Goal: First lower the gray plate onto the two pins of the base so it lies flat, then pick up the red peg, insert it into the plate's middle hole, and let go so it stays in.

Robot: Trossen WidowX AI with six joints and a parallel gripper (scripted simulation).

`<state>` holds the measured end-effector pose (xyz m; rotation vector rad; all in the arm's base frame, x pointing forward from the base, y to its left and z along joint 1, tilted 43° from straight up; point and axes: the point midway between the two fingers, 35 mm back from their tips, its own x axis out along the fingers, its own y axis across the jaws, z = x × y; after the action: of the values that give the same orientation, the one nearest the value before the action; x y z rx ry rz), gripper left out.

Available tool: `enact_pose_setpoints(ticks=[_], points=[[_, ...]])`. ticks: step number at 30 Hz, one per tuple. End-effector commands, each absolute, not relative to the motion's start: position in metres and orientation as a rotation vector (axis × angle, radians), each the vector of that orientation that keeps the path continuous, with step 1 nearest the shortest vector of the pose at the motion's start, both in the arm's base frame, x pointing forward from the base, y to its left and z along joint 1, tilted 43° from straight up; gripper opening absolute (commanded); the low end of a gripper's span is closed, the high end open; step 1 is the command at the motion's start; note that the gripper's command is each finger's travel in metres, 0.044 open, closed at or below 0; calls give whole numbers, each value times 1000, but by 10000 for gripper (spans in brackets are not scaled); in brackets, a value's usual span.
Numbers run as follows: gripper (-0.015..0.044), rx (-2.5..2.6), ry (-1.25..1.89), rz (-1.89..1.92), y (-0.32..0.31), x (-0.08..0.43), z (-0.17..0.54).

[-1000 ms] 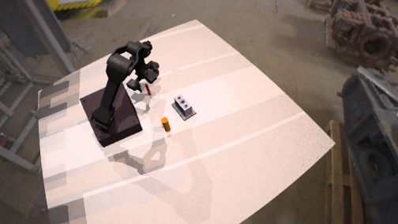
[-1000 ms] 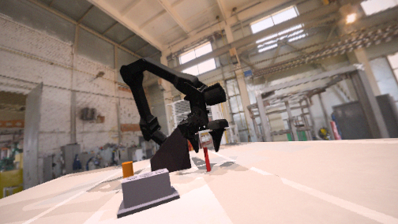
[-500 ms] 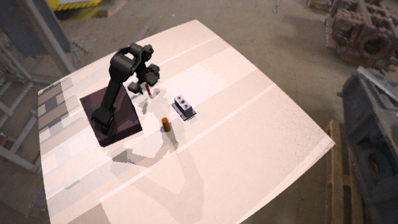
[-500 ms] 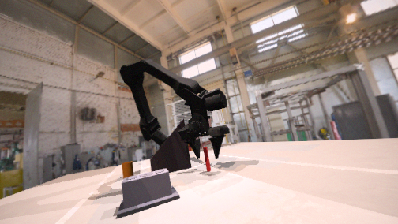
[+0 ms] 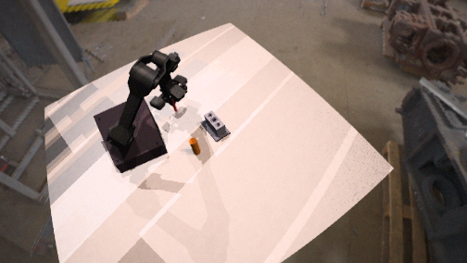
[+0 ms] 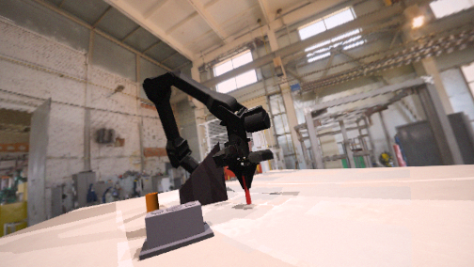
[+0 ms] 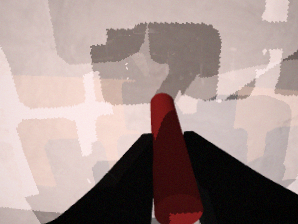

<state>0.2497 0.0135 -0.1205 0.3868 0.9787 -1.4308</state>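
The red peg (image 5: 174,106) (image 6: 248,196) (image 7: 167,120) stands roughly upright between the fingertips, its lower end at or just above the table. My gripper (image 5: 173,98) (image 6: 245,180) (image 7: 167,141) is shut on the peg's upper part; in the wrist view both black fingers close in on its sides. The gray plate (image 5: 216,125) (image 6: 174,227), a thick block with three holes in its top, sits level on the dark base (image 5: 221,137) (image 6: 179,243). The base pins are hidden beneath or inside it. The plate is apart from the gripper.
An orange cylinder (image 5: 195,146) (image 6: 151,202) stands on the table (image 5: 259,185) (image 6: 329,226) near the plate, on the side of the arm's dark mounting block (image 5: 144,155) (image 6: 204,184). Shadows of the arm fall across the table.
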Motion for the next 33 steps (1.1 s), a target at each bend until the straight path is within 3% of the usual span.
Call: enact_pose_setpoints(ticks=[1,33], points=[[13,378,982,-1429,13,249,-120],[0,382,986,-1426,63,266,-67]])
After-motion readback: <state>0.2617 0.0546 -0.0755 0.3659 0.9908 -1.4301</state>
